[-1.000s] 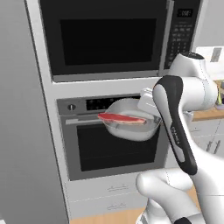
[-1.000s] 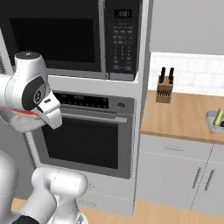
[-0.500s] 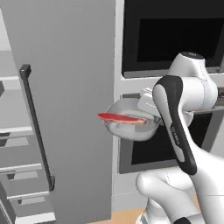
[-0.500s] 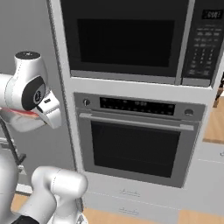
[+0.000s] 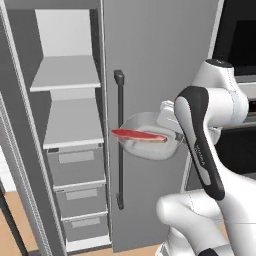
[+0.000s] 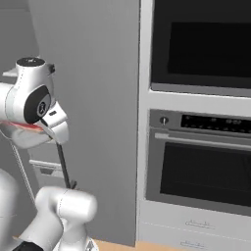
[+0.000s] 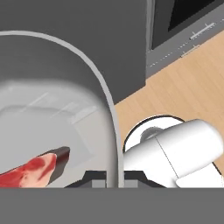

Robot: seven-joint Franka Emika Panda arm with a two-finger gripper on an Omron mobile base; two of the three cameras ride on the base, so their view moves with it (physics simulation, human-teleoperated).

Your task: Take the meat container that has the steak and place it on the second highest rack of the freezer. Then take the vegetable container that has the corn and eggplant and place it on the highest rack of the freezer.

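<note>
Gripper (image 7: 107, 177) clamped on meat container (image 5: 145, 148) rim, steak (image 5: 138, 135) inside; open freezer (image 5: 75, 125) shelves from left base.

We are in a home kitchen: a tall grey freezer (image 5: 160, 60) stands open with shelves (image 5: 67, 75) and drawers (image 5: 77, 165), beside a built-in wall oven (image 6: 196, 166) with a microwave (image 6: 201, 44) above, over a wood floor (image 7: 175, 94).

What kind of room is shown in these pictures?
Most likely a home kitchen, in simulation: a built-in wall oven under a microwave, beside a tall dark grey freezer whose open compartment shows shelves and drawers, on a wood floor.
</note>
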